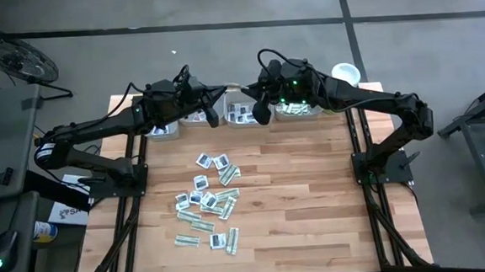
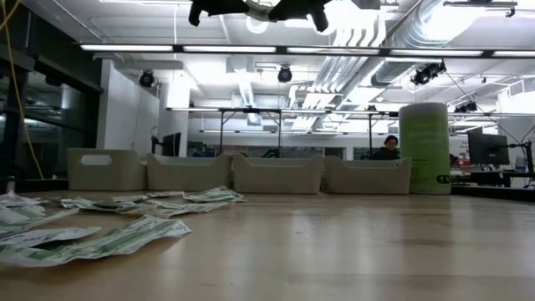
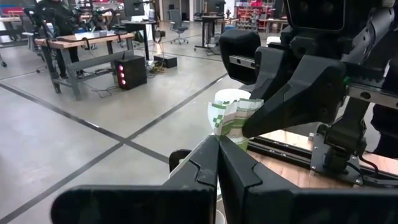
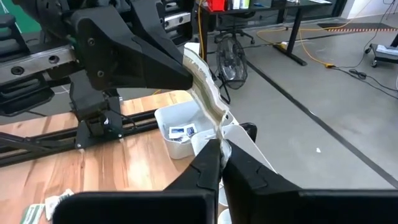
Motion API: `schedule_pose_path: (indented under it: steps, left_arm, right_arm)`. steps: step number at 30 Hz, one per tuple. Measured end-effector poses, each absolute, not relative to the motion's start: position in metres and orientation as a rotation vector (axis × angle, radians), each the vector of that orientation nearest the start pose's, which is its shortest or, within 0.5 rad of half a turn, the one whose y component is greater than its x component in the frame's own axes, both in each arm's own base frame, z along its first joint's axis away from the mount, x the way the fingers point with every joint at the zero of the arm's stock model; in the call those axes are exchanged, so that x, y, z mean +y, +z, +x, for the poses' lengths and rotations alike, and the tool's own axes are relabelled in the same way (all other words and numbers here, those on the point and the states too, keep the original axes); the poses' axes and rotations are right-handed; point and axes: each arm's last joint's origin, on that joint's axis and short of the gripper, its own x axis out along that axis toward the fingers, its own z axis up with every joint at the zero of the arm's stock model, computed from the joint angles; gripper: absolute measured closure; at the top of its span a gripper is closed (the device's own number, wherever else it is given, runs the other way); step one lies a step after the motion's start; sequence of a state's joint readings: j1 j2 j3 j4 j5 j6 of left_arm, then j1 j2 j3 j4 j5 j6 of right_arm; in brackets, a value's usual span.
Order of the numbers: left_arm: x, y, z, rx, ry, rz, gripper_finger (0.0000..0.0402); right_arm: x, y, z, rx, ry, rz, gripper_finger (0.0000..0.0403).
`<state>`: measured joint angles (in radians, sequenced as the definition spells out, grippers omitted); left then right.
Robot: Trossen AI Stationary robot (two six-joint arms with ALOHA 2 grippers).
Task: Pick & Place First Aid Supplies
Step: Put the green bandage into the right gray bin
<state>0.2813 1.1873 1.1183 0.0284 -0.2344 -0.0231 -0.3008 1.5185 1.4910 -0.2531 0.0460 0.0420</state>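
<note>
Up above the far row of trays, the left gripper (image 1: pixel 227 87) and the right gripper (image 1: pixel 241 87) meet tip to tip, and a narrow pale green-white paper sachet strip (image 3: pixel 235 116) spans the short gap between them. Both sets of jaws are pressed together, each pinching one end of that strip: the left wrist view shows one end caught between the left arm's dark fingers (image 3: pixel 211 163) with the other end running into the right gripper's tips, and the right wrist view shows the mirror of this. The strip's long axis runs from one gripper to the other, across the table's width, its flat faces bowed slightly along the length.

Below the joined jaws stand the pale rectangular plastic trays (image 1: pixel 241 116), side by side along the table's far edge; at least two hold squarish white sachets with dark marks. A tall pale green cylinder tub (image 2: pixel 425 148) stands just beyond the right end of the row. Nearer than the jaws, in the middle of the wooden table (image 1: pixel 314 207), lies a loose scatter of sachets (image 1: pixel 208 201), well apart from both grippers, with bare wood to its right.
</note>
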Motion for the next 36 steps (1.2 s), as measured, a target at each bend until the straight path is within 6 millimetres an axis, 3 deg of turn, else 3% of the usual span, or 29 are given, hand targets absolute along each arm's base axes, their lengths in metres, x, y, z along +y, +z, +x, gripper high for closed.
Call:
schedule_pose_path:
  steps: [11,19,25,36]
  left_arm:
    - [0.080,0.387,0.253,0.043,0.517,-0.030,0.0380]
    - [0.081,0.388,0.251,0.042,0.557,-0.027,0.0269]
    - [0.078,0.394,0.232,0.062,0.652,-0.025,0.0207]
    - [0.068,0.398,0.197,0.149,0.662,-0.060,0.0199]
  right_arm:
    - [-0.104,0.393,0.330,0.276,-0.353,0.080,0.0402]
    - [-0.115,0.390,0.324,0.315,-0.396,0.097,0.0402]
    - [-0.137,0.380,0.309,0.431,-0.488,0.145,0.0402]
    - [-0.182,0.350,0.261,0.822,-0.773,0.174,0.0403]
